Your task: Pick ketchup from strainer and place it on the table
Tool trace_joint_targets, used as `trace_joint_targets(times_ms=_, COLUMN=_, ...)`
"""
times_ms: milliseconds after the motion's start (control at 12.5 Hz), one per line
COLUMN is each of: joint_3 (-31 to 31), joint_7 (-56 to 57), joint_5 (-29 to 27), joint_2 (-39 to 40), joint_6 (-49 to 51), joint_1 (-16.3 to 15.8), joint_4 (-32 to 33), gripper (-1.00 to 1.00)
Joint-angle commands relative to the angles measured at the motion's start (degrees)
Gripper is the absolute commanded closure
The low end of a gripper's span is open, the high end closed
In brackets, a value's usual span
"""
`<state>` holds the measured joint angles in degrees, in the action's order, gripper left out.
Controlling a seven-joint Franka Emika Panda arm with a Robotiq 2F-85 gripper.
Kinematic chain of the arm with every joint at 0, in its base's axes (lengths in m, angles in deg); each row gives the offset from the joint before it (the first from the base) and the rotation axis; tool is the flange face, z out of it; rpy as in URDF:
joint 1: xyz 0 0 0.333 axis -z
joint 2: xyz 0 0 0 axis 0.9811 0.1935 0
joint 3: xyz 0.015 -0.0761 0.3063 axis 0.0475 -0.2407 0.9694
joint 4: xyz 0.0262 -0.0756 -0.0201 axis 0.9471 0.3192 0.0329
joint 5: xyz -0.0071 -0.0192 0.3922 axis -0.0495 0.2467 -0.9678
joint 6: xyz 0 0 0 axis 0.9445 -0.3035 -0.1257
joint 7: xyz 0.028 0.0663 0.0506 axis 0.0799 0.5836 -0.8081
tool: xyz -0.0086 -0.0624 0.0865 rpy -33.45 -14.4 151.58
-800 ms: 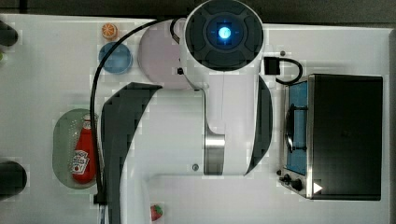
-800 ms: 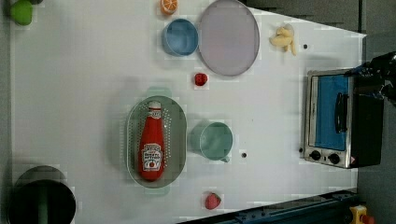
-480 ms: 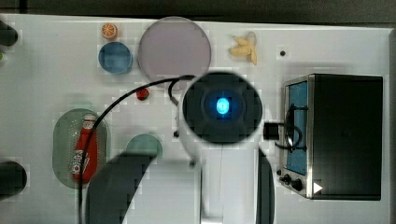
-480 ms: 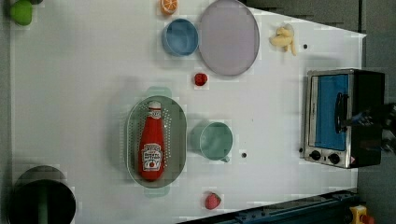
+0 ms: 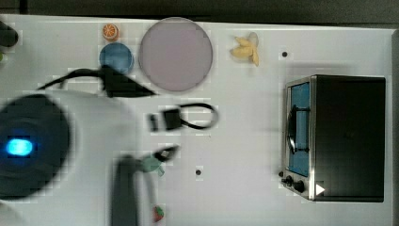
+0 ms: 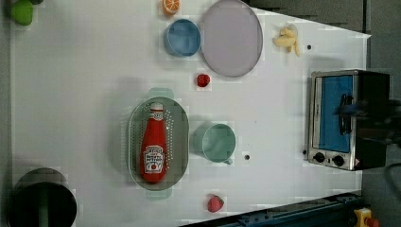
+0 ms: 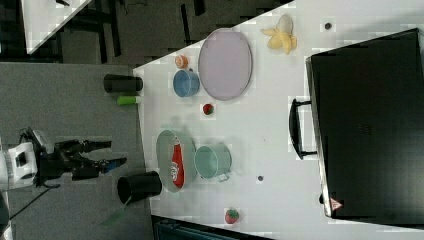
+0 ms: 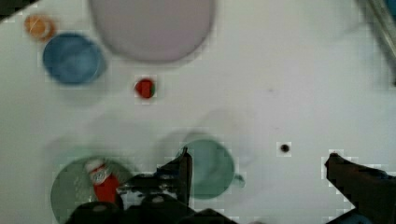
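Inside the pale green strainer (image 6: pixel 158 144) lies the ketchup (image 6: pixel 153 144) — flat on its side along the strainer's long axis, white cap toward the red strawberry (image 6: pixel 203 80), labelled base toward the far rim. Rests on the perforated bottom, apart from the side walls as far as can be told from the left view. Just beside the strainer stands the green mug (image 6: pixel 218 143), handle turned away; well apart sit the blue bowl (image 6: pixel 182 37), the lilac plate (image 6: pixel 231 38), the orange slice (image 6: pixel 170 6), the banana (image 6: pixel 287 40) and the toaster oven (image 6: pixel 343 118).

Gripper (image 8: pixel 257 161) high over the tabletop (image 6: pixel 71 80), jaws spread wide, nothing between them — ketchup not yet touched.

Probably a light, hollow plastic squeeze bottle: smooth, rather slippery, and likely to dent or squirm under a hard pinch. Round in section, so apt to roll within the strainer if nudged on one side only. Best taken across the red body, between neck and label, where the width looks steady and the weight roughly balanced; jaws set crosswise to the bottle's length. Cap end too narrow and tapered — likely to slide out. Label end wider, closer to the rim, less room for a finger. Moderate squeeze, straight lift clear of the strainer's wall before heading to bare tabletop.
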<state>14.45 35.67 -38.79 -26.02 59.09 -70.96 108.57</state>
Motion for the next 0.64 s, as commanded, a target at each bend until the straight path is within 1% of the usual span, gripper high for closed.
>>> trace_joint_targets(times_ms=80, joint_3=6.6, joint_7=-1.78, joint_5=-0.64, joint_2=4.76, joint_6=-1.57, joint_1=-1.72, joint_4=1.9, gripper=-1.0)
trace_joint_targets(times_ms=400, joint_3=17.04, joint_7=-1.79, joint_5=-0.61, joint_2=10.07, joint_6=-7.32, joint_1=-2.01, joint_4=2.85, gripper=-1.0)
trace_joint_targets(times_ms=640, joint_3=22.8, joint_7=-2.32, joint_5=-0.5, joint_2=14.07, joint_6=-14.52, joint_1=-2.13, joint_4=5.8, gripper=-1.0)
